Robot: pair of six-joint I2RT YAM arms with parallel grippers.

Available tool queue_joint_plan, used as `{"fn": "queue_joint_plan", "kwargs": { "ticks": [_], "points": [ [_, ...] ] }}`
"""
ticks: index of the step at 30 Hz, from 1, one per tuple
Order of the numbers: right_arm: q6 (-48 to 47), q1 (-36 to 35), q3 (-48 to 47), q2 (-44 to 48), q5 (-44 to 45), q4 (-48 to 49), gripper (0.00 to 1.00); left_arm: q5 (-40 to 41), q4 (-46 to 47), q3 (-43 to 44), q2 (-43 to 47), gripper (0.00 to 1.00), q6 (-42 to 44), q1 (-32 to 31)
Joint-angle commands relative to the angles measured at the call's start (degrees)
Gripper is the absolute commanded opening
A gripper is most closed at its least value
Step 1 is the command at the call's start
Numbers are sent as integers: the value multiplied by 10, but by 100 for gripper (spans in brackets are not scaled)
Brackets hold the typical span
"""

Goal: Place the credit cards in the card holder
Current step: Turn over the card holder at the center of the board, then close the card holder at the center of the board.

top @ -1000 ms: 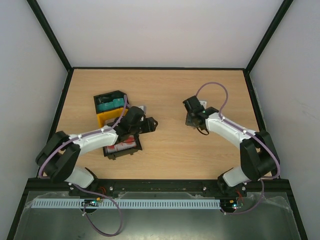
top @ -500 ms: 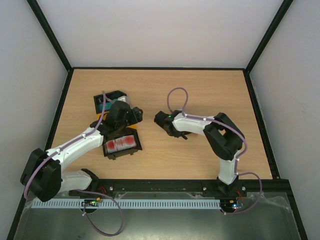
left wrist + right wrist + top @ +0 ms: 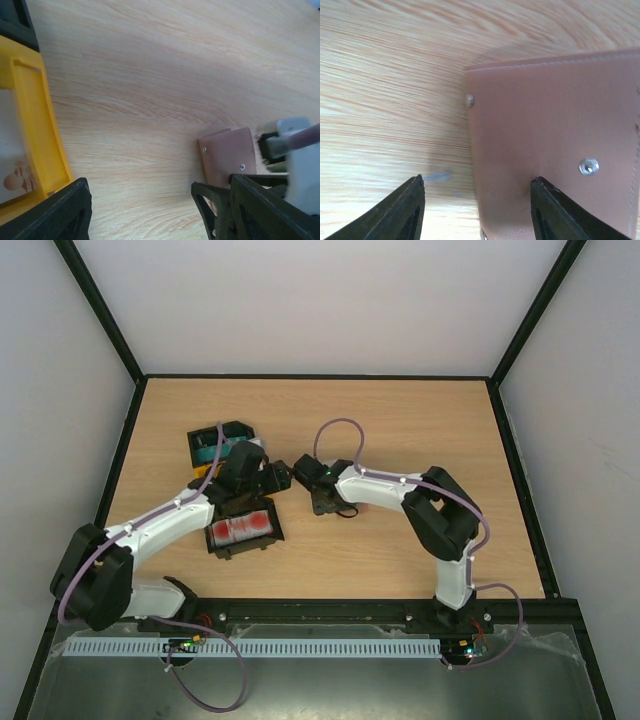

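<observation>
Finds card holder (image 3: 555, 115) flat on desk (image 3: 385, 75), near yellow tray (image 3: 35, 115) but apart from it. Notes right end effector (image 3: 477, 182) open, straddling holder's edge: one finger over bare wood, other above leather. Notes left end effector (image 3: 140, 212) open too, nothing between fingers. Logs red-and-white credit card (image 3: 243, 528) in black tray (image 3: 245, 551), pale card (image 3: 10, 135) in yellow tray.

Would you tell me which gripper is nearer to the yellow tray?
Left. The left gripper hangs open just beside the yellow tray; the right gripper is farther off, over the card holder.
</observation>
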State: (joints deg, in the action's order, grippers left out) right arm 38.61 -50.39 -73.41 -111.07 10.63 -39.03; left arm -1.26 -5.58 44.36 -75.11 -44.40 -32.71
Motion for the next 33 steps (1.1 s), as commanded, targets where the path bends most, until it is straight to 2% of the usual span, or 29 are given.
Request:
{"fn": "queue_joint_plan", "kwargs": {
  "ticks": [1,5,8,12,23,33],
  "points": [
    [7,22,15,80,-87,93,57,-51,-2,21,-32,77,22,4],
    [28,83,81,156,-64,131,58,-102,23,24,-65,77,24,-5],
    [35,148,133,183,-51,135,56,-110,30,38,-101,77,25,-27],
    [8,203,176,181,-60,129,44,-114,35,65,-162,75,24,-56],
    [-100,207,212,172,-190,172,45,-113,28,146,-309,64,21,-90],
    [-138,176,184,129,-207,190,47,-92,-12,174,-356,49,35,-102]
  ]
}}
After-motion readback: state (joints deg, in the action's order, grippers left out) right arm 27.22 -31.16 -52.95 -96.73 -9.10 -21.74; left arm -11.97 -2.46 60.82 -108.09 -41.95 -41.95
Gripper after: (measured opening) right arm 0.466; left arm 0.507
